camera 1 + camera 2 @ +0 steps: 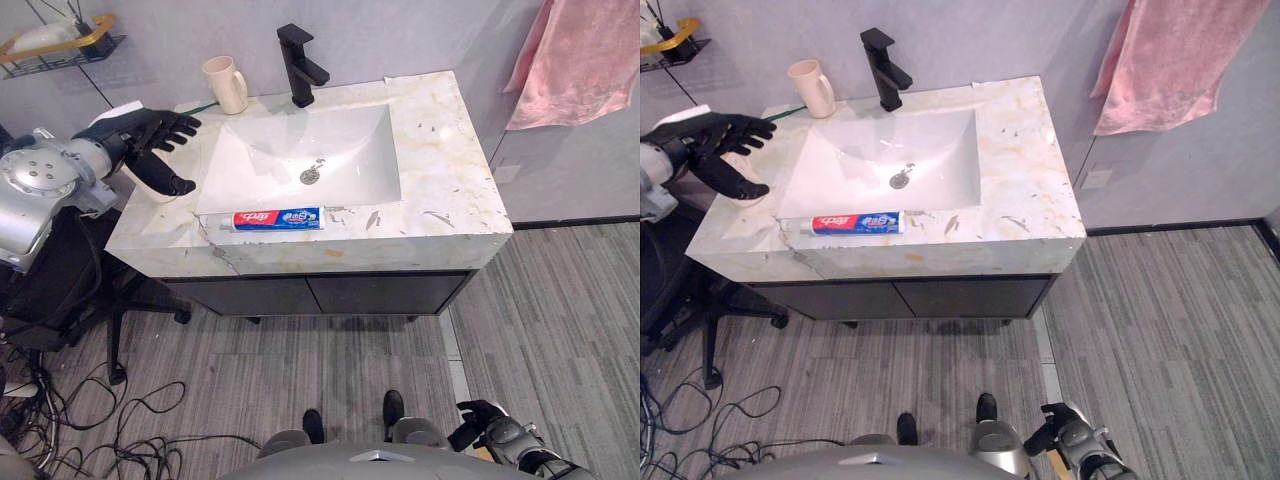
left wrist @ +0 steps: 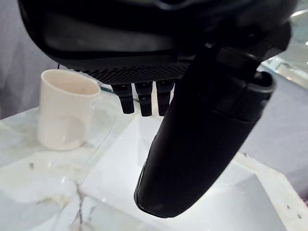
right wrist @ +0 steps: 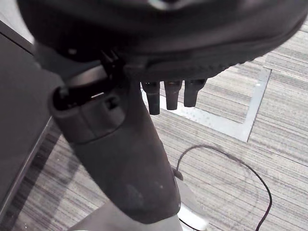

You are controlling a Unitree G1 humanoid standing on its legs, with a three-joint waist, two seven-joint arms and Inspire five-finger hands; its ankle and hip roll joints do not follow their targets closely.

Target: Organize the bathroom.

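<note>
Left eye view: the open left robot hand (image 1: pixel 150 140) hovers left of the toothpaste (image 1: pixel 278 218), which lies crosswise along the tabletop (image 1: pixel 450 190) front; the open right robot hand (image 1: pixel 478 420) hangs low.

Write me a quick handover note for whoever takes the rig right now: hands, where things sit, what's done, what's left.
Left hand: open, holding nothing, raised over the counter's left end, near the mug.
Right hand: low by the floor, holding nothing.
Toothpaste: lying flat on the counter's front edge, before the sink.
Mug: upright at back left, beside the tap. Pink towel hangs on the wall.
Done: nothing visibly tidied. Left: probably put the toothpaste away.
</note>
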